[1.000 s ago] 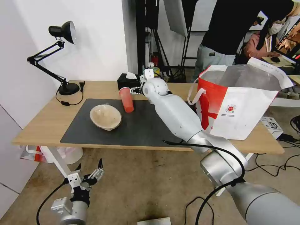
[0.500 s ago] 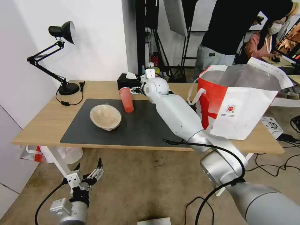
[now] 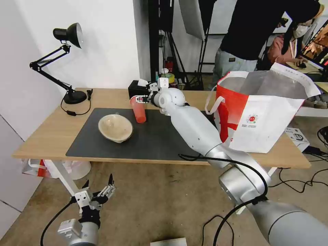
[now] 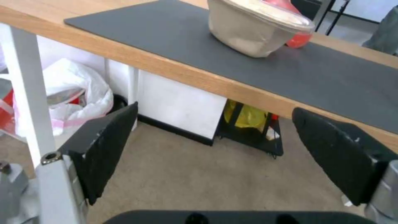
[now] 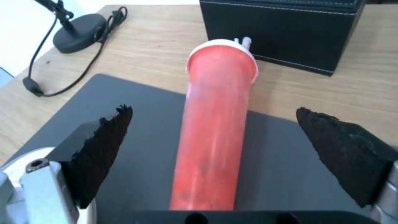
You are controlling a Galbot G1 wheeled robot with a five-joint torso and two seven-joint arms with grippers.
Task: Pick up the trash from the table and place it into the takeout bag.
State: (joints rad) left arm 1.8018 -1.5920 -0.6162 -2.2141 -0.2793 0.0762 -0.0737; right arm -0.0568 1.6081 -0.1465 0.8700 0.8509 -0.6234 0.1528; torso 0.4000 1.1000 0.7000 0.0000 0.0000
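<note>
- Right end effector wide open, astride red cup on worktop mat.
- Cup prob. light, thin-walled, crushable; grip mid-body gently.
- Left end effector open, idle below worktop.

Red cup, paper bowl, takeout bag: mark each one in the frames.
red cup (image 5: 215, 124): right wrist view, middle of its side wall.
paper bowl (image 3: 115, 127): head view, inside of the bowl, on the grey mat.
takeout bag (image 3: 270, 119): head view, white front panel, right of the round logo.
</note>
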